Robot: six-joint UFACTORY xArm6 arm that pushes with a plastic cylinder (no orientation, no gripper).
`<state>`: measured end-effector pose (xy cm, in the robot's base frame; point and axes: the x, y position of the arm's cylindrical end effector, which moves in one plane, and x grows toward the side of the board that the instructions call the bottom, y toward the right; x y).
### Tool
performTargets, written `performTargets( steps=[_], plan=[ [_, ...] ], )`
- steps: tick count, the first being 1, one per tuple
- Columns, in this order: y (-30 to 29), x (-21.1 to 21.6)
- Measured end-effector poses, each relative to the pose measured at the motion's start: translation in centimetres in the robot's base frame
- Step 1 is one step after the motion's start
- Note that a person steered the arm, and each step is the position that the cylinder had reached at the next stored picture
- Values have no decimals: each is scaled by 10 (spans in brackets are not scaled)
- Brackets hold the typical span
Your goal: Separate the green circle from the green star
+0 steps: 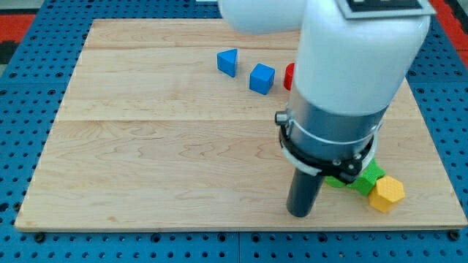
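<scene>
My rod comes down from the large white and grey arm body, and my tip (300, 213) rests on the board near the view's bottom right. Just right of it, a green block (368, 177) shows partly from behind the arm body. Its shape is mostly hidden, and I cannot tell the green circle from the green star. A yellow hexagon block (387, 193) touches the green block on its right lower side.
A blue triangle block (228, 62) and a blue cube (262, 78) sit near the view's top centre. A red block (289, 75) peeks out beside the arm. The wooden board (146, 146) lies on a blue pegboard table.
</scene>
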<state>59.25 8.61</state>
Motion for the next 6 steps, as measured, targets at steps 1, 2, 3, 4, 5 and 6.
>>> performTargets(
  steps=[1,2,3,4,5,6],
  plan=[
    [23,-9],
    [37,-35],
    [51,-59],
    [70,-86],
    [47,-87],
    [37,-32]
  ],
)
